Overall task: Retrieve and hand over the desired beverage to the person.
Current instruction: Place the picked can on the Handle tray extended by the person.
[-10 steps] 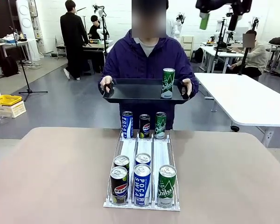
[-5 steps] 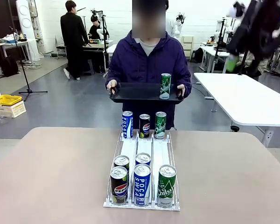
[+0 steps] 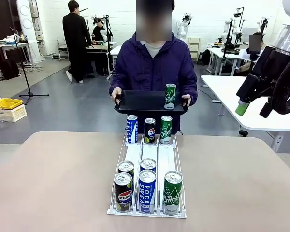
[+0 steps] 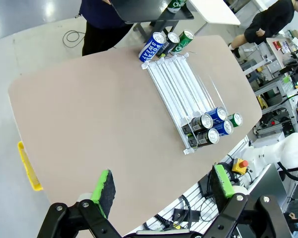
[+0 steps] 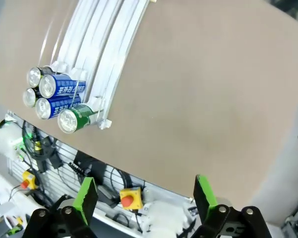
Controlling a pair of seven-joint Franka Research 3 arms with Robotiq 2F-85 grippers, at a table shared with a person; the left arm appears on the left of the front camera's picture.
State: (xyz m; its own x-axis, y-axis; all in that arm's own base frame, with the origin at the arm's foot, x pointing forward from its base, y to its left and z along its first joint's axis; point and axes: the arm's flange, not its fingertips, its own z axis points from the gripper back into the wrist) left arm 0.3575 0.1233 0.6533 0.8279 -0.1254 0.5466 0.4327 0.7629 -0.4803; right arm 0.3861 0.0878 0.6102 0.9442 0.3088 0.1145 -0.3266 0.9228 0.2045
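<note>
The green can (image 3: 170, 96) stands upright on the black tray (image 3: 140, 102) that the person (image 3: 152, 63) holds in both hands, just beyond the far end of the rack (image 3: 150, 154) (so the handover looks done, or all but). It reads as a slim drink tin: stiff along its height if full, thin in the wall, smooth and rather slippery, with fair weight for its width. A hold belongs across the middle of the body, one pad on each side, below the top rim. It should be firm enough not to slip yet not so hard as to dent. Kept upright, the can should carry steadily.

Both claws are free. The right claw (image 3: 253, 106) hangs spread wide and empty, well to the right of the rack and out past the edge of the surface (image 3: 53, 179). The left claw (image 4: 163, 184) is likewise wide apart with nothing between its pads (image 4: 103, 187), high above the rack and off to its near side.

The front view gives the person, the tray, the labels, and three far cans (image 3: 149, 129) standing at the rack's far end. The left wrist view lays out the whole rack from above, with bare lanes between its two ends, and catches just a sliver of tray. The right wrist view looks down on the rack's near end, where the near cans (image 5: 64, 85) show their lids (five of them).
</note>
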